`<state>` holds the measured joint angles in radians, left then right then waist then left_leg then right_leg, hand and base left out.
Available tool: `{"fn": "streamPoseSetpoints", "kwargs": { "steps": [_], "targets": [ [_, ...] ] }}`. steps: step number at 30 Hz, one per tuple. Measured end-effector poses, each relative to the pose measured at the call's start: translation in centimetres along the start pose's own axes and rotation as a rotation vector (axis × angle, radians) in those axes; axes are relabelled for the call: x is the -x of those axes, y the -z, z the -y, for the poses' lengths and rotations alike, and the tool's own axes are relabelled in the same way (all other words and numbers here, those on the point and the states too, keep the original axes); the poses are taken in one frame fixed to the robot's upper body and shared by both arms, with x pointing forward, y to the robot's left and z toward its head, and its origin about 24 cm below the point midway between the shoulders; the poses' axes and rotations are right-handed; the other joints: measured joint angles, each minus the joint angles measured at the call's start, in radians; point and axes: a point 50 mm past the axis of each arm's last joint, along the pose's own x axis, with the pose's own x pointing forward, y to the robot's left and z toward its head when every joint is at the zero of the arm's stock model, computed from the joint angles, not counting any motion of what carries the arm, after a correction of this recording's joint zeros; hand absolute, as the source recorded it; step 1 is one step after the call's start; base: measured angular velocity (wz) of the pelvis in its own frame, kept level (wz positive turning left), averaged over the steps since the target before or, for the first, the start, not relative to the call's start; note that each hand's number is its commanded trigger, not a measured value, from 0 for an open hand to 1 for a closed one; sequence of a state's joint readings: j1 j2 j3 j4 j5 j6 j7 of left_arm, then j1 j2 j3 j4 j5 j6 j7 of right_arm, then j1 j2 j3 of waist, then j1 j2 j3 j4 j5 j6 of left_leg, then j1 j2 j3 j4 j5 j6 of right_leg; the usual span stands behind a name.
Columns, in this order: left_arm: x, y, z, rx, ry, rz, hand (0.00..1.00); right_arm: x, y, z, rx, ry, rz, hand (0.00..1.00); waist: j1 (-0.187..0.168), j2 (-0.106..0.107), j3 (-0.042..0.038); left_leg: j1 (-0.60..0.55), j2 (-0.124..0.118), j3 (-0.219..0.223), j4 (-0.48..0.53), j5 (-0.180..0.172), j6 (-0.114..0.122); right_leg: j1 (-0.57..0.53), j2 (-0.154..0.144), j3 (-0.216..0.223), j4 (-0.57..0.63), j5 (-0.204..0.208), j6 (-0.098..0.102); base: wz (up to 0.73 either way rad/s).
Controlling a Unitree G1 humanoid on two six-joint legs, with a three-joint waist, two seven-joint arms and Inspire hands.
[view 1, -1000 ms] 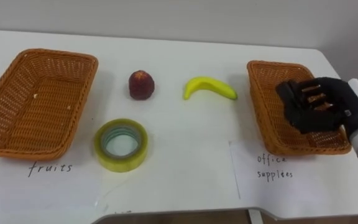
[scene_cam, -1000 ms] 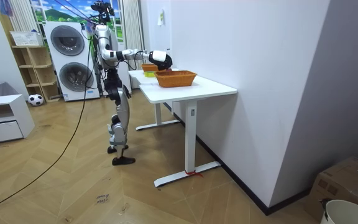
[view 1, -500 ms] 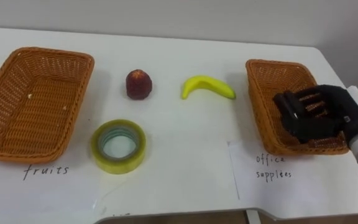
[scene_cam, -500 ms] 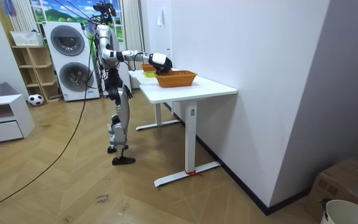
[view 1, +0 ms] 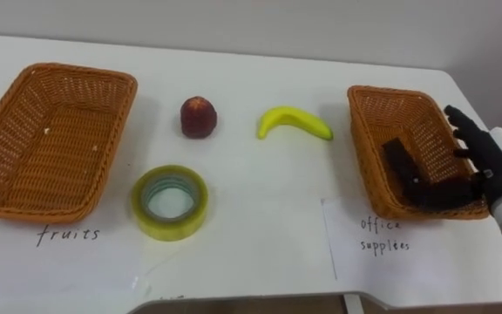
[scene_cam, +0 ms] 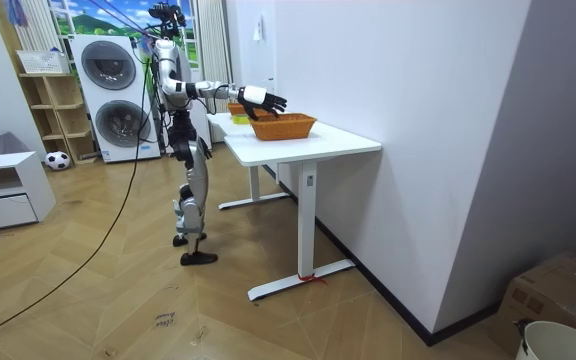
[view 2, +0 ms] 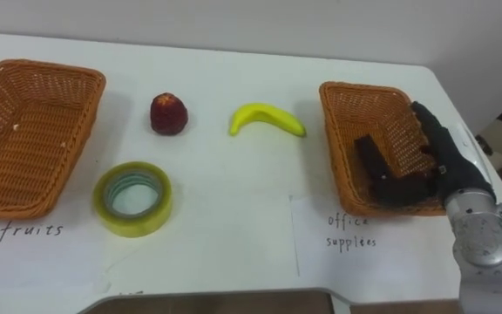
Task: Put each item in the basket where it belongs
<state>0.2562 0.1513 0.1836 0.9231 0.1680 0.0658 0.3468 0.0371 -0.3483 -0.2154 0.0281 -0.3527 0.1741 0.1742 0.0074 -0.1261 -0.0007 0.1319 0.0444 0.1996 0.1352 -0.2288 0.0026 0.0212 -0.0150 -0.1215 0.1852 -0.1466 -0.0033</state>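
- Left eye view: right hand point(view 1: 488, 162) at the far right, over the outer rim of the right basket point(view 1: 366, 139), fingers straight and fanned apart, gripping nothing.
- Black object point(view 1: 405, 167) lying inside that basket, toward its near left corner; thumb close to its end, contact not clear.
- On the white bench point(view 1: 251, 235), well apart from the hand: banana point(view 1: 295, 122) just left of the right basket, red fruit point(view 1: 198, 118) further left, yellow tape roll point(view 1: 169, 229) lying flat nearer the front edge.
- Left basket point(view 1: 50, 148) at the far left, with nothing of the task's in it.
- Right eye view: same layout; hand point(view 2: 443, 150) stretched along the right basket's outer side, fingers extended, palm turned toward the black object point(view 2: 380, 174), which rests on the wicker floor.
- Room view: standing upright at the bench's long side, toward the room view's left, washing machines point(scene_cam: 108, 95) behind.
- Right arm reaching out level over the bench, hand point(scene_cam: 268, 100) spread open above the nearer basket point(scene_cam: 283, 126).
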Motion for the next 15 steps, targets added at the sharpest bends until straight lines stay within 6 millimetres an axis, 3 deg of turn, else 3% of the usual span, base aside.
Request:
{"fn": "streamPoseSetpoints", "kwargs": {
  "steps": [15],
  "targets": [
    [-0.02, -0.07, 0.00, 0.001, 0.000, 0.002, 0.00, 0.00, 0.00, 0.04, 0.000, 0.009, 0.001, 0.00, 0.001, 0.003, 0.0022, 0.001, 0.000, 0.004, 0.000, 0.000, 0.000, 0.000, 0.001, 0.006, 0.000, 0.000, 0.000, 0.00]
  ]
}}
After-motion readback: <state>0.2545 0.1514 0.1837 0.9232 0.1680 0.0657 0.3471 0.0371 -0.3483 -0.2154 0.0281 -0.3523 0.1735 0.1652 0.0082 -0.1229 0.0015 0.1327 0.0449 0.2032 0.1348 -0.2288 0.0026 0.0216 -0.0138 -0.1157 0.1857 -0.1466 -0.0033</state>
